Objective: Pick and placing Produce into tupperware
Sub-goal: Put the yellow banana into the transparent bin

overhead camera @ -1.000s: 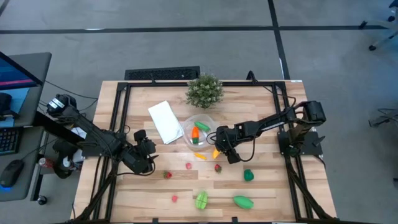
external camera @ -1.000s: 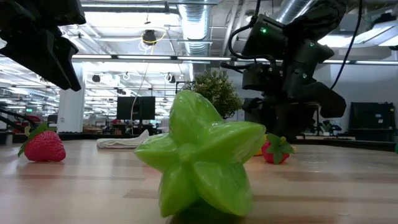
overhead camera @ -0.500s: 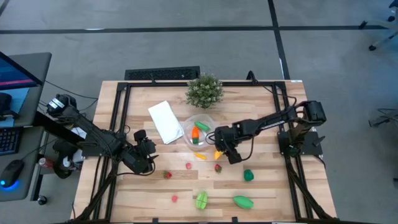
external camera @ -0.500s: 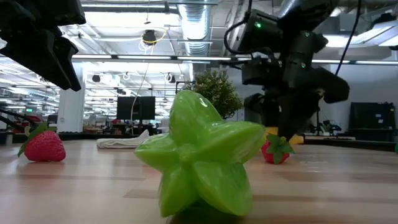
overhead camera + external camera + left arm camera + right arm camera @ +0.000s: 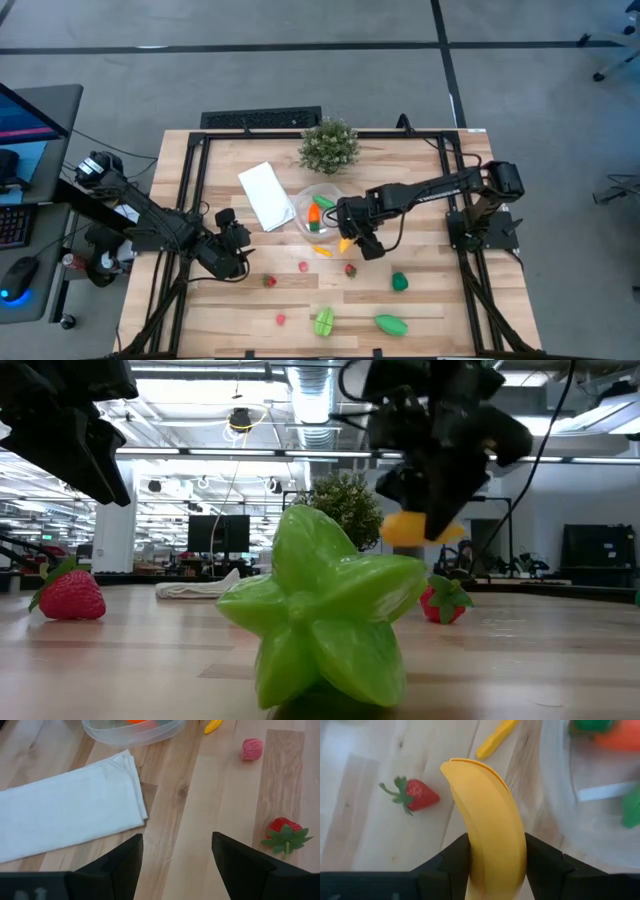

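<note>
**A:** How far along are we?

**B:** Partway. The clear tupperware [image 5: 321,211] sits near the table's [image 5: 430,300] middle, toward the far edge, and already holds an orange carrot [image 5: 314,213] and green pieces. Our right gripper [image 5: 350,240] is clamped on the yellow banana [image 5: 490,820], lifted just beside the container's rim — not yet over it.

**A:** What's left?

**B:** Plenty, we judge — strawberries [image 5: 350,269], a green star fruit [image 5: 324,321] and other green pieces lie toward the near edge. Our left gripper [image 5: 232,262] waits near the left side, fingers [image 5: 120,865] about half open, holding nothing.
</note>
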You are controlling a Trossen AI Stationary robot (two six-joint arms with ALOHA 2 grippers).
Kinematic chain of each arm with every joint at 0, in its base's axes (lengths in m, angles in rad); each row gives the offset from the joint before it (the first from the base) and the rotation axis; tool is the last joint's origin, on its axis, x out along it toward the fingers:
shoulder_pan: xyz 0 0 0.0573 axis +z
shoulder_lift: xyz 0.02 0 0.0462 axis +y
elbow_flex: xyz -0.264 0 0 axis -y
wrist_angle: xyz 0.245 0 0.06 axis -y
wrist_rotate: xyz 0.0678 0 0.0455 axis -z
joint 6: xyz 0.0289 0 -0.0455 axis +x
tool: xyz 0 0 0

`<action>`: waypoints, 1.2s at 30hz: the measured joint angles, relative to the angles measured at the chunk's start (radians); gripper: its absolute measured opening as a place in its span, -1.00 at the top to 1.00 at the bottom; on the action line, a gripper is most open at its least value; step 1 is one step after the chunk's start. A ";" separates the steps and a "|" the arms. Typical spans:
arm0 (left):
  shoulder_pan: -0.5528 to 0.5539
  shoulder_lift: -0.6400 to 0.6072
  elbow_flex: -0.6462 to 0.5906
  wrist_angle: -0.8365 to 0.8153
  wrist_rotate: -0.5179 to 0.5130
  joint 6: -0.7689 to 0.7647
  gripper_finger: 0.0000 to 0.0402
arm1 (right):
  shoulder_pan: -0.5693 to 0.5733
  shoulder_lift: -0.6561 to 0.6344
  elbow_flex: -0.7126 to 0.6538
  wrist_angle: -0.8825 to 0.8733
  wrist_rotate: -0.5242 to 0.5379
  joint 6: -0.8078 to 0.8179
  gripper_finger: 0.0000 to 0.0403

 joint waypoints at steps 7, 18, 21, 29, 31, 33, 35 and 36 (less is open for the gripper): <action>0.000 0.000 0.000 -0.004 -0.015 0.005 -0.14 | -0.013 0.000 0.089 -0.010 0.004 -0.087 0.21; 0.000 0.000 0.000 -0.005 -0.017 0.005 -0.14 | -0.109 0.000 0.098 0.193 0.038 -0.137 0.21; 0.000 0.000 0.000 -0.005 -0.017 0.005 -0.14 | -0.128 0.000 0.098 0.231 0.038 -0.097 0.21; 0.000 0.000 0.000 -0.007 -0.018 0.005 -0.14 | -0.152 0.073 0.100 0.261 0.041 -0.008 0.21; 0.000 0.000 0.000 -0.008 -0.018 0.005 -0.14 | -0.155 0.106 0.100 0.248 0.042 -0.007 0.21; 0.000 0.000 0.000 -0.008 -0.018 0.004 -0.14 | -0.155 0.136 0.099 0.247 0.042 -0.007 0.21; 0.000 0.000 0.000 -0.009 -0.018 0.004 -0.14 | -0.155 0.148 0.098 0.235 0.043 -0.007 0.21; 0.000 0.000 0.000 -0.011 -0.018 0.004 -0.14 | -0.156 0.150 0.099 0.236 0.046 -0.006 0.21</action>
